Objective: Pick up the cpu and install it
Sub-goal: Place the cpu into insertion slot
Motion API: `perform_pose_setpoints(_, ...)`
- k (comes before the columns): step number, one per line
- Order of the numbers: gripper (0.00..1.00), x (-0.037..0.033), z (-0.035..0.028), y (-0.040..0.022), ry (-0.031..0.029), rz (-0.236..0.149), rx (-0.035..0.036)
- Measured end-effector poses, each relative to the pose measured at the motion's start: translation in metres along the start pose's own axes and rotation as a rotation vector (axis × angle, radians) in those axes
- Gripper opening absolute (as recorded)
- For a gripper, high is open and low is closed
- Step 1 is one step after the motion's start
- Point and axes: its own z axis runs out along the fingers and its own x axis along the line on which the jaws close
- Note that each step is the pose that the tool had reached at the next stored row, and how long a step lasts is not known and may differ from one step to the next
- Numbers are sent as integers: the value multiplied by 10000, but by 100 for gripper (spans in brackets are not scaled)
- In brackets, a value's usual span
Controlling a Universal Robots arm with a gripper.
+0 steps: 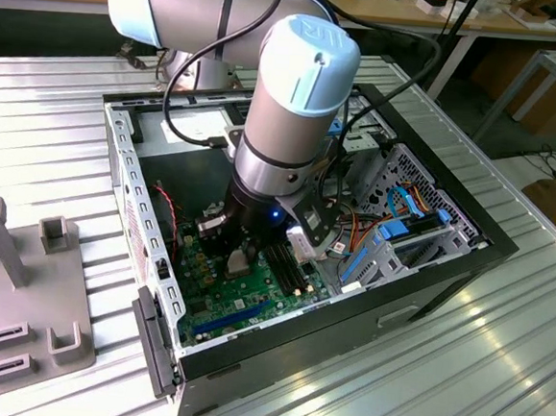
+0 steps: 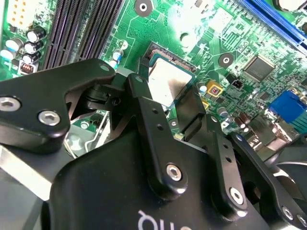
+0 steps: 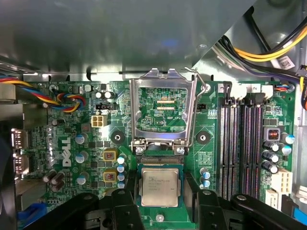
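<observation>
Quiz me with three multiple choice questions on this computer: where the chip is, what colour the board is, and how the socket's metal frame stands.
1. Where is the chip? A at the socket; B on the grey tray; C on the table.
2. The board's colour? A blue; B green; C red.
3. The socket's metal frame is: A clamped shut; B missing; C swung open.
Answers: A, its silver top sits at the socket; B, the board is plainly green; C, the frame is flipped back, clear of the chip.
</observation>
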Motion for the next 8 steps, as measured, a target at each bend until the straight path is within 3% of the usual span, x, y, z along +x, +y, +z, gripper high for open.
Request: perform_pose_setpoints(8,47,-1,30,0,1,0,0)
